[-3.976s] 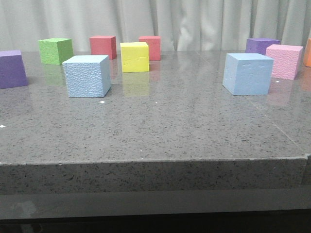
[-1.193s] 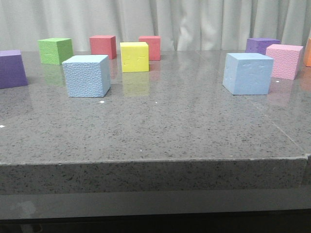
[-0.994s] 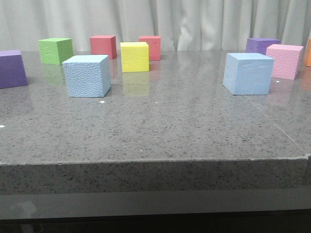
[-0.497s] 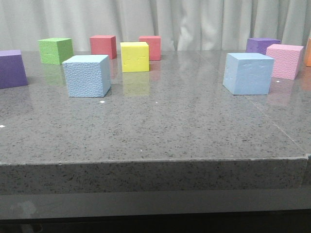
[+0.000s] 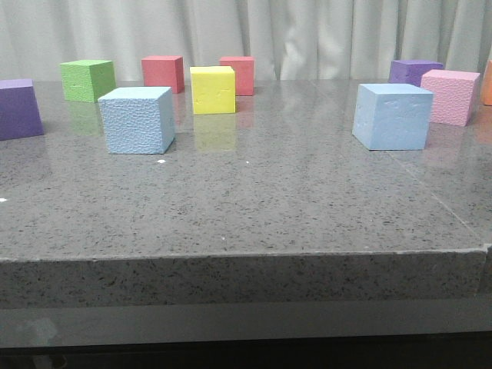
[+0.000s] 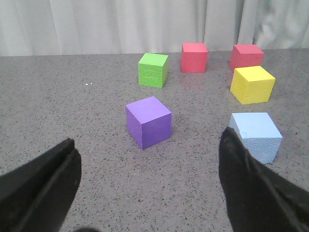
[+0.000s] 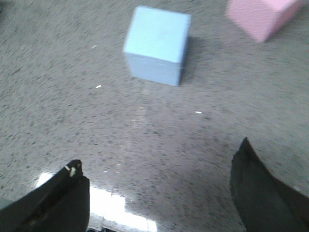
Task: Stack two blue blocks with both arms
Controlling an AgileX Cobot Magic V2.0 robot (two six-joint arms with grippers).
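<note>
left hand [image 6: 147, 181] spread wide, right hand [image 7: 159, 191] likewise

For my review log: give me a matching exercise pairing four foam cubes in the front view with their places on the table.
Things:
1. green foam cube
2. yellow foam cube
3. pink foam cube
4. left sky-blue foam cube

Places:
A. right side, behind the other sky-blue cube
B. far left, at the back
C. left, nearest the front
D. beside a red cube

Pairs: 1-B, 2-D, 3-A, 4-C

One pebbled sky-blue cube [image 5: 137, 120] sits upright at frame left; the other blue cube [image 5: 392, 116] sits upright at right, well apart.
</note>
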